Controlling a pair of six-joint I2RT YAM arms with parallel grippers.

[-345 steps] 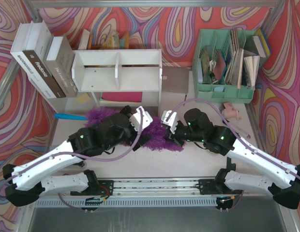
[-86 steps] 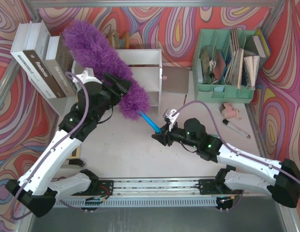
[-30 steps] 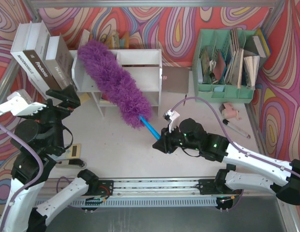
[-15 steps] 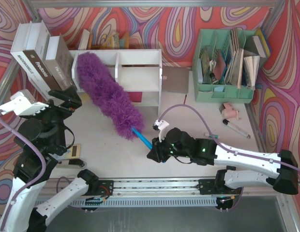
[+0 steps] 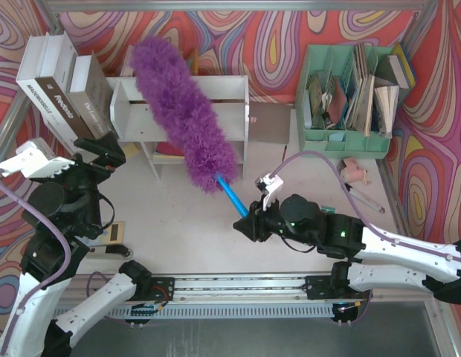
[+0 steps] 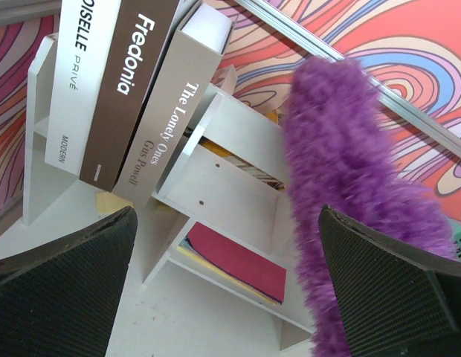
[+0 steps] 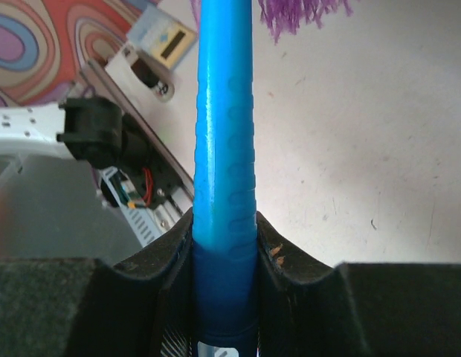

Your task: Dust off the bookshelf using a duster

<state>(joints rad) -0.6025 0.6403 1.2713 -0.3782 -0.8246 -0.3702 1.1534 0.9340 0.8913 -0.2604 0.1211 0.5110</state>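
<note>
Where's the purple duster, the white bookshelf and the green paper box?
duster (image 5: 182,104), top view, middle of its purple head.
bookshelf (image 5: 229,111), top view, white panel right of the duster.
green organizer (image 5: 342,143), top view, front wall.

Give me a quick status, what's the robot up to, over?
Right pincer shut on duster handle. Left pincer open, empty. Fluffy head slanted over bookshelf. Nothing blocking.

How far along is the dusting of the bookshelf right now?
Done: the duster is off the table, with the right gripper shut on its blue handle. In hand: the purple head slants across the white bookshelf; contact cannot be told. Left: nothing shows which panels are already wiped, so both tiers may need passes. The left gripper is open, holding nothing.
</note>
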